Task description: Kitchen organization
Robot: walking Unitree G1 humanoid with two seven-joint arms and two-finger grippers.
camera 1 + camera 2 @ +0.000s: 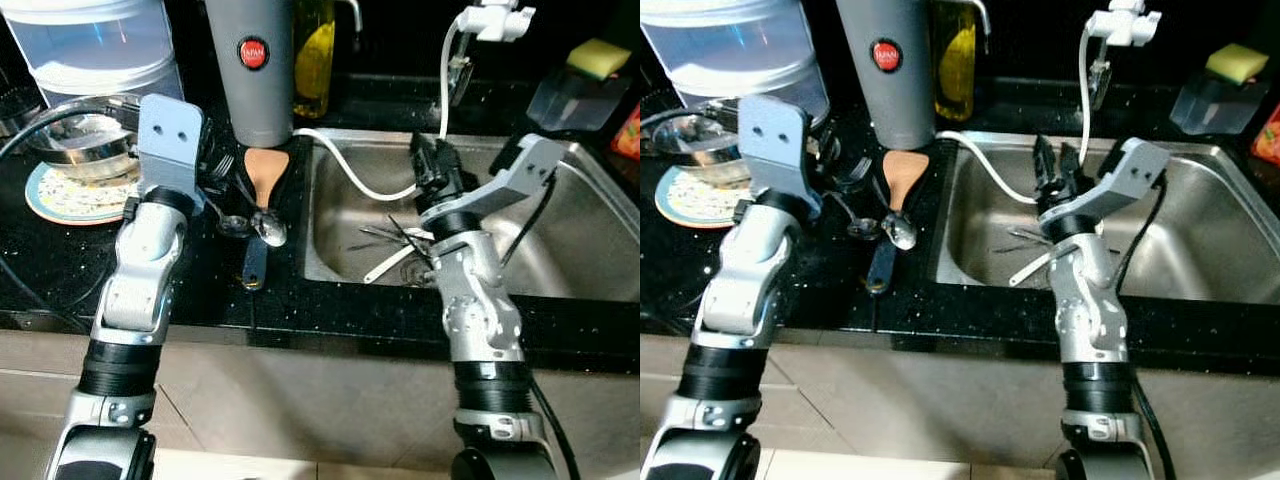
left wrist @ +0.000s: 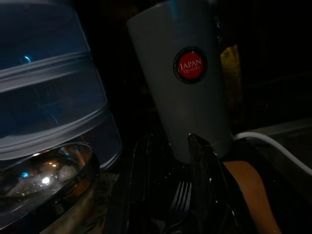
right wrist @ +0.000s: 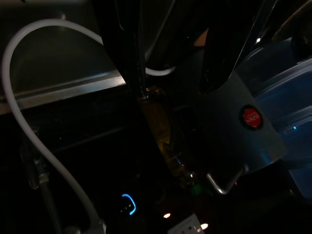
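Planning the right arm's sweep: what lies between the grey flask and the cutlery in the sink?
In the left eye view, a white hose curves between the grey flask and the cutlery.

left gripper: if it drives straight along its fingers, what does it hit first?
Likely the grey steel cup with the red sticker: it stands dead ahead of the left gripper. A fork lies low between the fingers, so the fingers should pass over it; depth is unclear.

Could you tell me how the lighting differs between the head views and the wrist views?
Left eye view: evenly lit, glare on the steel sink. Left wrist view: very dark, only the grey canister sticker reads clearly. Right wrist view: dim, white hose stands out.
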